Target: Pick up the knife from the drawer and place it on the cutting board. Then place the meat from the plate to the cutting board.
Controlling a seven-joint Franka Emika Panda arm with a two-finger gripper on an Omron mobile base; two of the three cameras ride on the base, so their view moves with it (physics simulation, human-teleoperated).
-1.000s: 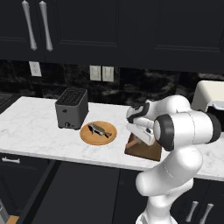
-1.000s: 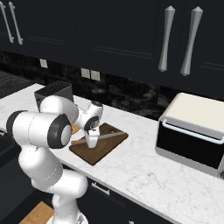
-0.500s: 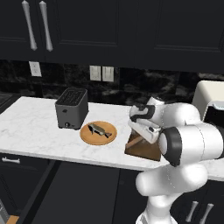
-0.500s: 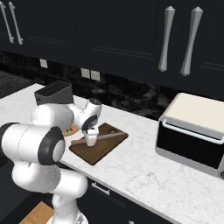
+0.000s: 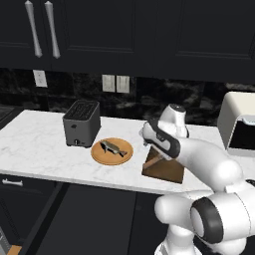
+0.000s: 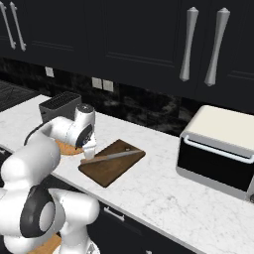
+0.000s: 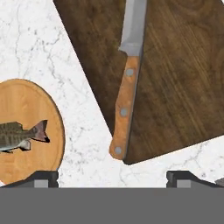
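Meat (image 5: 113, 148), a small fish, is lying on the round plate (image 5: 99, 155) on the marble tabletop (image 5: 35, 149) in the left base view, beside the cutting board (image 5: 167, 172). From the right base view, the tool (image 6: 89, 154) is hanging over the board's near end, where the knife (image 6: 115, 156) is resting flat. Through the hand view, the tool's tips are standing wide apart and gripping nothing, the knife (image 7: 128, 83) released below; the fish (image 7: 19, 132) is looking light, stiff and possibly slick, so pinching across its mid-body seems best.

White arm bent forward and low, hand (image 7: 112, 179) pointing down, fingers spread wide, empty
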